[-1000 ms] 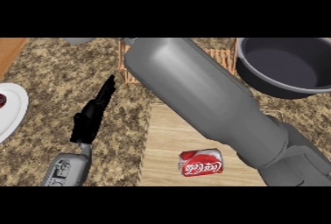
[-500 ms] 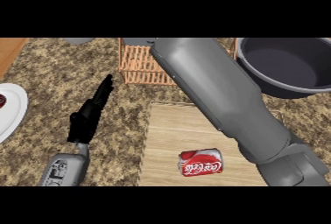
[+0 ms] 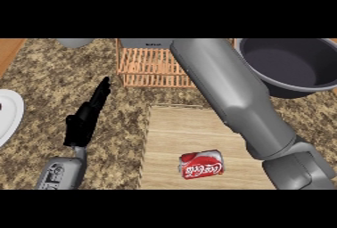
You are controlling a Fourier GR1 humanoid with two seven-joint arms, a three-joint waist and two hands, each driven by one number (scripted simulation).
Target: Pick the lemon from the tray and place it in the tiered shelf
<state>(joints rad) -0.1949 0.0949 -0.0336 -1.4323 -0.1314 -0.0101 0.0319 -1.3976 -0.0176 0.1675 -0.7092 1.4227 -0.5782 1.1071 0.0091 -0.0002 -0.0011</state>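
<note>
The wooden tray [image 3: 172, 129] lies on the counter in the lower middle, and a red soda can [image 3: 201, 164] rests on its near part. I see no lemon anywhere. The slatted wooden tiered shelf [image 3: 150, 67] stands behind the tray at the top centre. My right forearm [image 3: 230, 98] rises from the lower right across the tray and past the shelf's right side. It runs out at the top edge, so its hand does not show. My left hand [image 3: 88, 116] rests open on the counter left of the tray, fingers straight and pointing away.
A large dark pot [image 3: 289, 64] stands at the upper right, close beside my right forearm. A white plate [image 3: 6, 116] shows at the left edge. A grey object [image 3: 76, 42] sits at the top left, and a grey box [image 3: 146, 43] behind the shelf.
My right forearm has swung to the right, uncovering more of the shelf. The left hand has hardly moved, and the can has stayed put.
</note>
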